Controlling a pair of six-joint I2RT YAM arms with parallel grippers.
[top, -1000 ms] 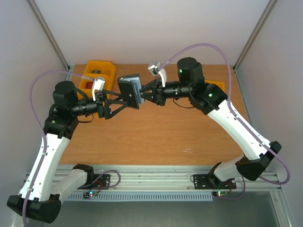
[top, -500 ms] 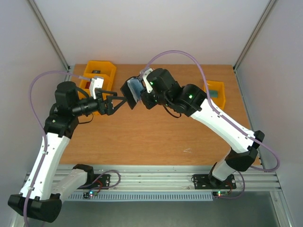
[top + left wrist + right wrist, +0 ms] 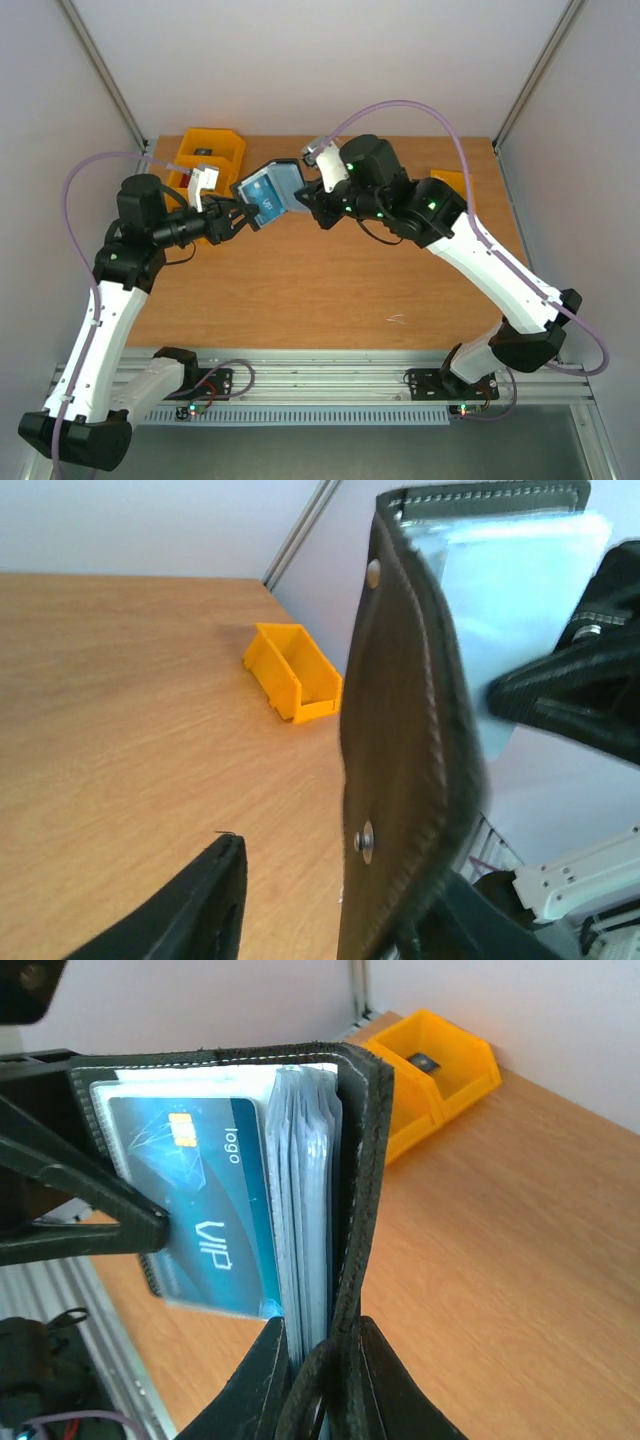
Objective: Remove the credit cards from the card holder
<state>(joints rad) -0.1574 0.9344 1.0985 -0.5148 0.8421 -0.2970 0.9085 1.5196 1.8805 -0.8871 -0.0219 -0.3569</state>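
I count one card holder point(image 3: 288, 180), held up in the air over the far middle of the table point(image 3: 330, 290), between my two arms. It is spread open, and one blue card point(image 3: 210, 1200) with pale lettering shows on its inner panel. Beside that card a thick stack of clear sleeves point(image 3: 305, 1190) stands on edge, and I cannot tell how many more cards sit inside them. There are three bins: two yellow bins, one behind the other, at the far left of the table and a third yellow bin point(image 3: 455, 182) at the far right, mostly hidden behind my right arm. My right gripper point(image 3: 325, 1360) is clamped tight on the card holder's lower edge near the fold, one finger on each side. My left gripper point(image 3: 243, 213) stands partly open around the open panel. One left fingertip point(image 3: 130, 1228) lies on the face of the blue card, and the other finger point(image 3: 205, 905) sits behind the black outer side, clear of the leather.
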